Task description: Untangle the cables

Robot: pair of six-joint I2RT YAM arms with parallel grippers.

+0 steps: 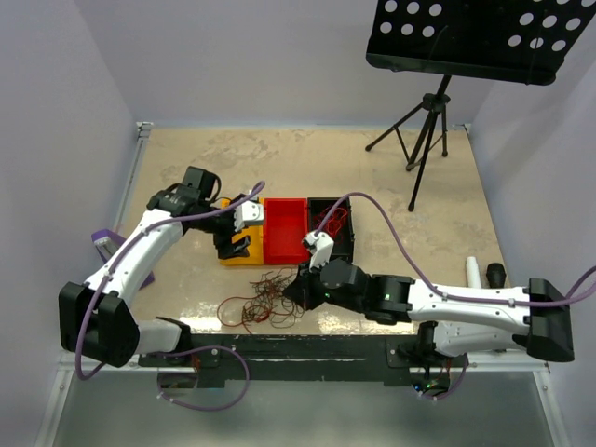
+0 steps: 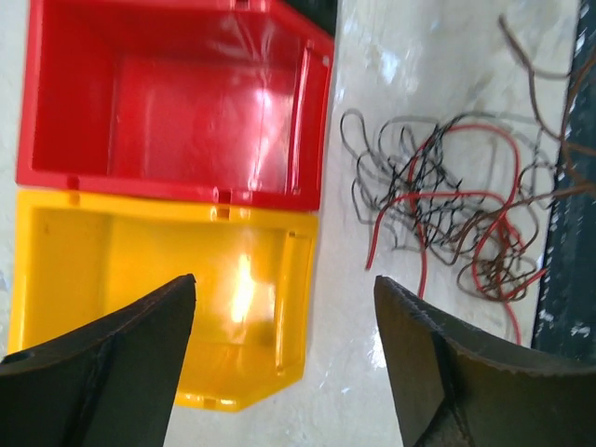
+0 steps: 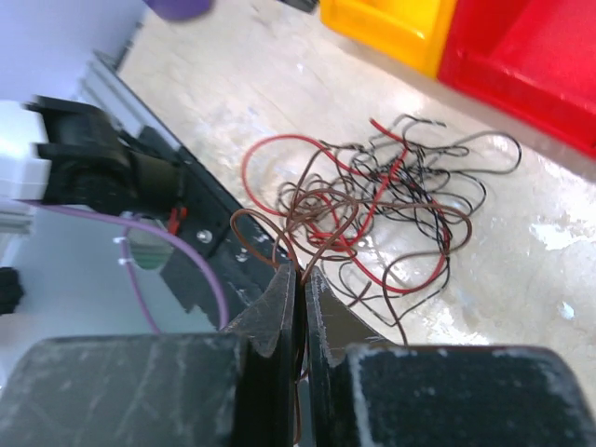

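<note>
on the beige speckled table top [image 1: 186, 158], midway back, three open bins sit side by side and touching: yellow plastic bin [image 1: 244, 257] on the left, red plastic bin [image 1: 285, 230] in the middle, black plastic bin [image 1: 343, 240] on the right. something thin and red shows in the black bin, can't tell what. a black perforated music stand on a tripod [image 1: 424, 121] is at the far right, well apart from the work. a black metal rail [image 1: 279, 349] runs along the near edge, just beside the tangle.

the left arm reaches forward and bends inward. the left gripper [image 1: 233, 244] hangs over the yellow bin, fingers pointing down, jaws spread wide with nothing in them. the right arm lies low, stretched leftward along the near side. the right gripper [image 3: 296, 276] is held above the table at the tangle's right edge.

a loose tangle of thin curly red and black-brown wires [image 1: 264, 303] lies flat on the table between the bins and the rail. the right jaws are pressed together with a thin brown wire [image 3: 284, 253] nipped at the tips, and it loops back into the tangle just ahead of them. from the left wrist the tangle sits beside the bins, off to one side of the open jaws and apart from them.
</note>
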